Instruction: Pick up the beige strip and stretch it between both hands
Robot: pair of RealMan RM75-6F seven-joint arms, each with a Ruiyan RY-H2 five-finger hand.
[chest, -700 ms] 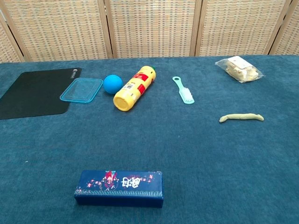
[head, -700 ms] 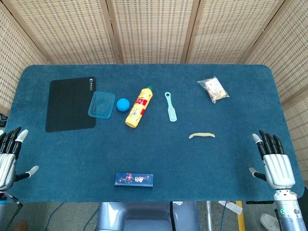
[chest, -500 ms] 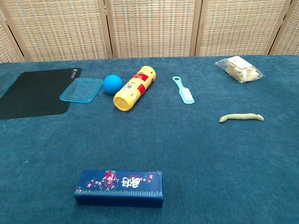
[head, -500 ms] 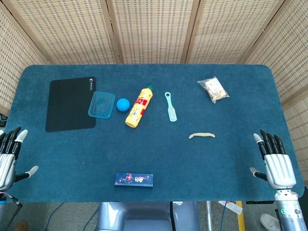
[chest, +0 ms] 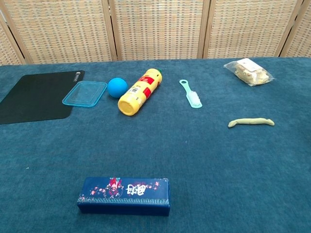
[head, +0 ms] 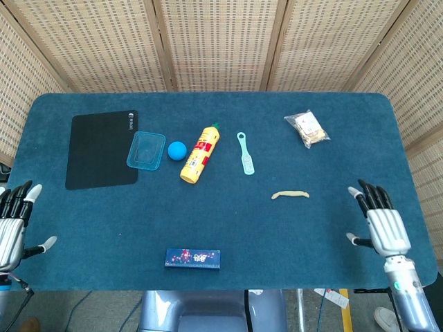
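Right hand [head: 380, 223]: silver-white metal palm and finger segments, black fingertips [head: 362, 186], white-tipped thumb, grey cylindrical wrist with small green light near its base. Left hand [head: 12, 225]: same silver ribbed build, dark fingers, one white tip, pale thumb tip; thin black cable below wrist.

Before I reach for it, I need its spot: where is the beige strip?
In the head view, the beige strip lies flat right of centre, below the brush, with the right hand nearest.
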